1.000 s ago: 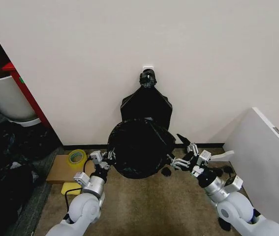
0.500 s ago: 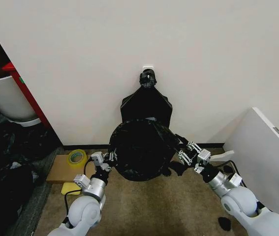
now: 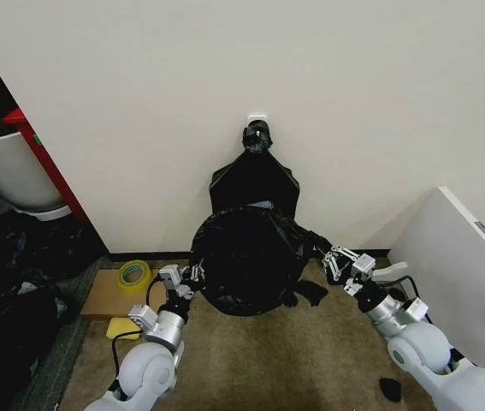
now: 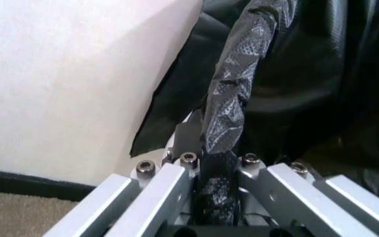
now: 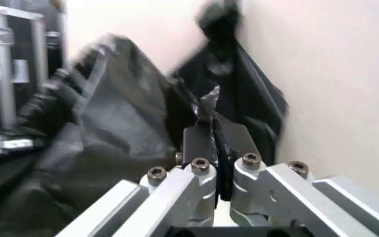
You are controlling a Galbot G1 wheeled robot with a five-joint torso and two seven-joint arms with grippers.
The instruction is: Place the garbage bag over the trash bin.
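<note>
The garbage bag (image 3: 246, 261), glossy crinkled black plastic, hangs stretched between my two grippers just above the carpet in front of the wall. My left gripper (image 3: 192, 272) is shut on the bag's left edge; in the left wrist view a twisted strip of the bag (image 4: 232, 89) runs out from between the shut fingers (image 4: 206, 136). My right gripper (image 3: 332, 255) is shut on the right edge, which the right wrist view shows as thin plastic (image 5: 120, 98) pinched between the fingertips (image 5: 214, 136). The trash bin is hidden.
A flat black bundle with a knotted top (image 3: 255, 175) hangs on the wall behind the bag. A white tub (image 3: 7, 171) stands at the left, with a yellow tape roll (image 3: 133, 274) on cardboard (image 3: 101, 295) nearby. A white panel (image 3: 460, 274) stands on the right. Black scraps (image 3: 313, 293) lie on the carpet.
My right gripper has moved right and toward the wall with the bag's edge, pulling the bag wider. The left gripper has held its place.
</note>
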